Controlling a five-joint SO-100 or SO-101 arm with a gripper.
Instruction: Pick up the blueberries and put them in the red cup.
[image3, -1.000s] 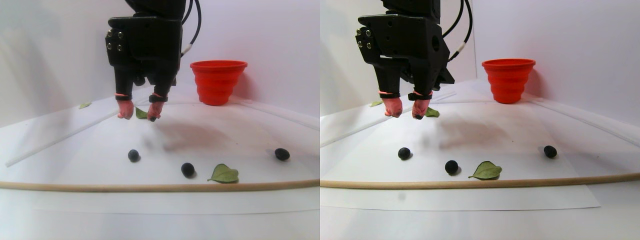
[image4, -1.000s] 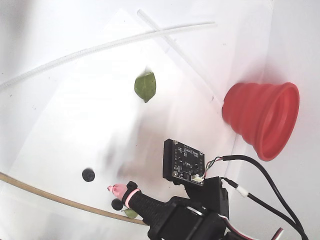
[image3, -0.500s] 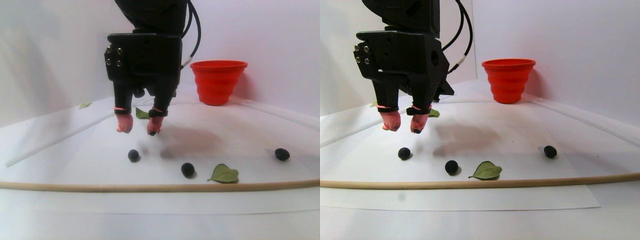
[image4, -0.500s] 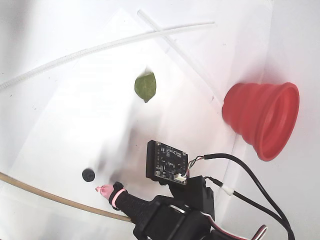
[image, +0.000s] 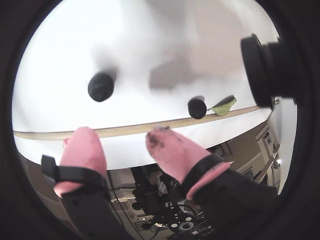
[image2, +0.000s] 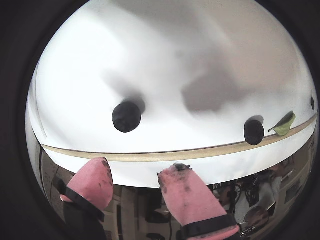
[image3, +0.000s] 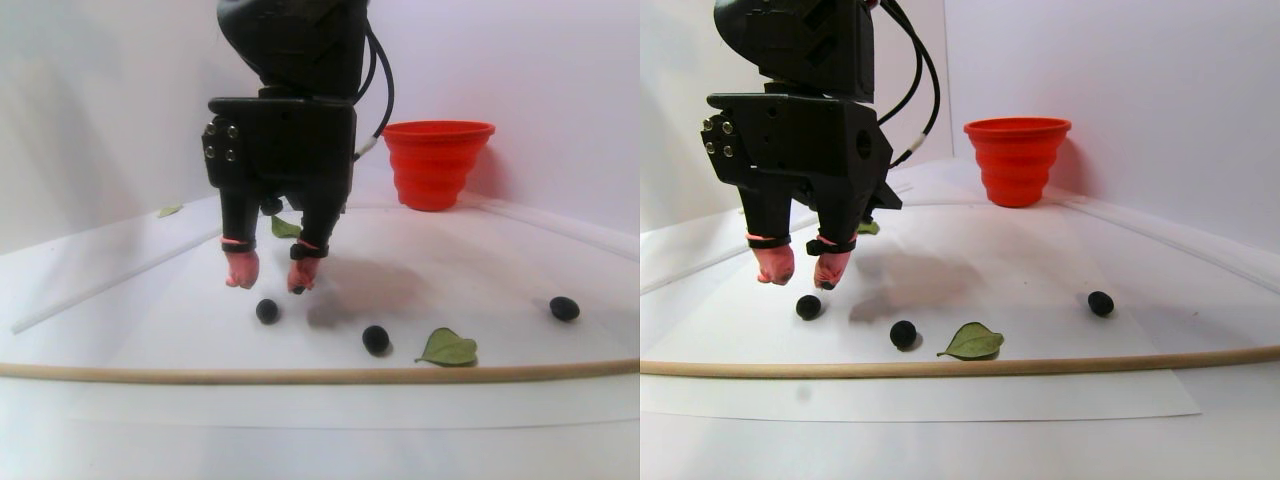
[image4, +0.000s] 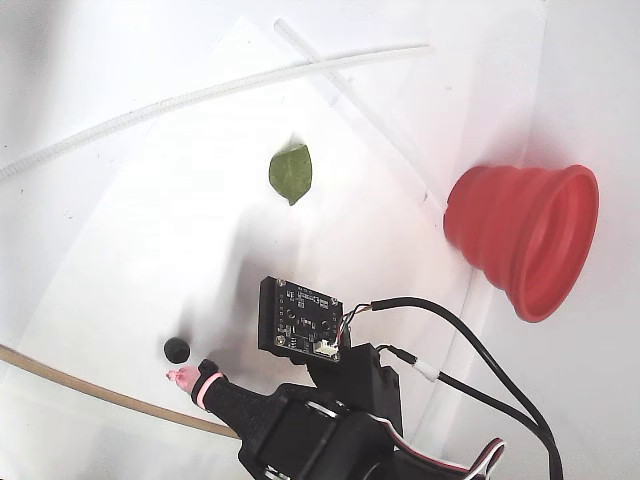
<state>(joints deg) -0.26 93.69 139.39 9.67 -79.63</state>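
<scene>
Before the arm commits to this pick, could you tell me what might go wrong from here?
1. The gripper hangs with jaws open just above the left blueberry; the berry is round, so a pink fingertip landing off-centre could likely roll it away.
2. The wooden strip lies just in front of the berries; a nudged berry might roll against it.
3. The red cup stands far behind, so a weak pinch may drop the berry on the way.

red cup (image3: 437, 163), blue-black blueberries (image3: 267, 311), pink-tipped pincer (image3: 270, 272) (black body)
</scene>
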